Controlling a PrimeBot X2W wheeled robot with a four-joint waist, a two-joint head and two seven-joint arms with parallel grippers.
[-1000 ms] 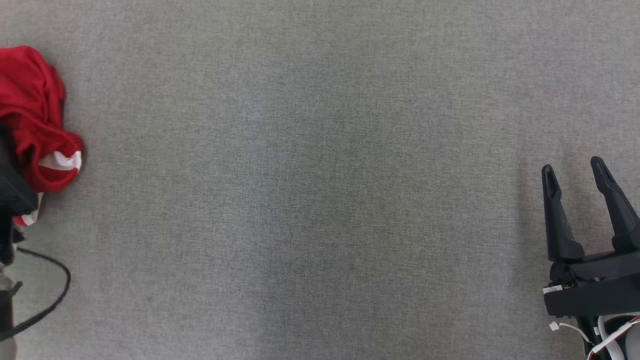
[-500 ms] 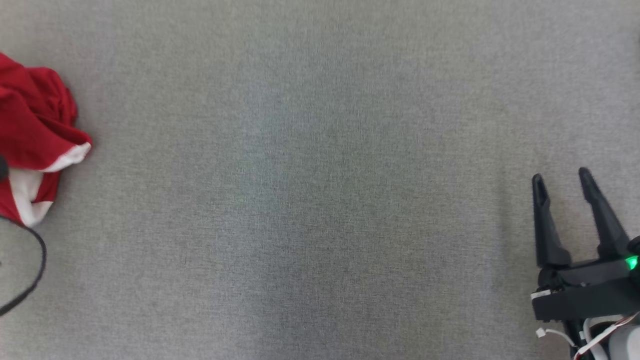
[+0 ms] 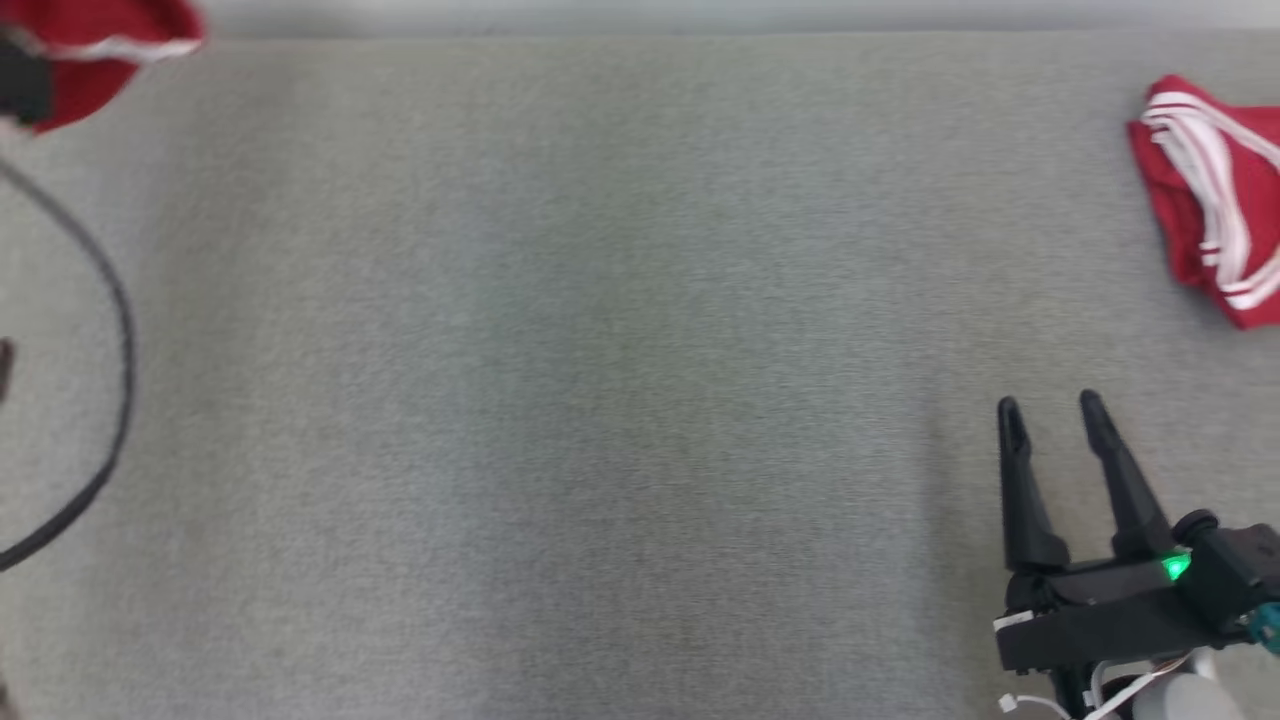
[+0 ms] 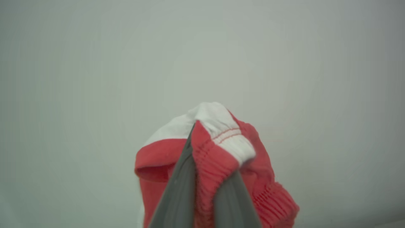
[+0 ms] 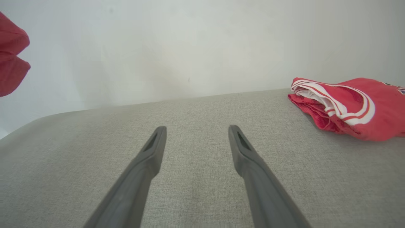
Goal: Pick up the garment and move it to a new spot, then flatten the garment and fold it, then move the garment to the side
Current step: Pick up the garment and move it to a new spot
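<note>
Hanging from the left gripper (image 4: 204, 164), the red garment (image 4: 158, 155) with white trim is held clear of the counter. In the left wrist view the two dark fingers (image 4: 180, 177) are seen pressed together on a bunched, elasticated edge of the cloth. Red and white folds are spilled over and around them, with a pale wall behind. In the head view the same garment (image 3: 100, 40) is found in the upper left corner, at the far edge of the counter (image 3: 600, 350). A blurred dark part (image 3: 20, 90) is seen against it; whether this belongs to the left arm cannot be told. A black cable (image 3: 120, 330) is seen curving down the left side of that view. In the right wrist view a lobe of the garment (image 5: 11, 53) is shown at the left edge, against the wall (image 5: 190, 47).

The right gripper (image 3: 1050, 405) is seen at the lower right of the head view, its fingers spread wide with nothing between them. In its own wrist view the gripper (image 5: 196, 128) is pointed across the grey fabric of the counter (image 5: 79, 142) toward the wall. Whether the fingers touch the fabric cannot be told.

A folded red jersey (image 3: 1210, 200), edged with white and red stripes, is laid on the counter at the far right, well apart from the held garment. In the right wrist view the jersey (image 5: 357, 101) is seen near the counter's far edge.
</note>
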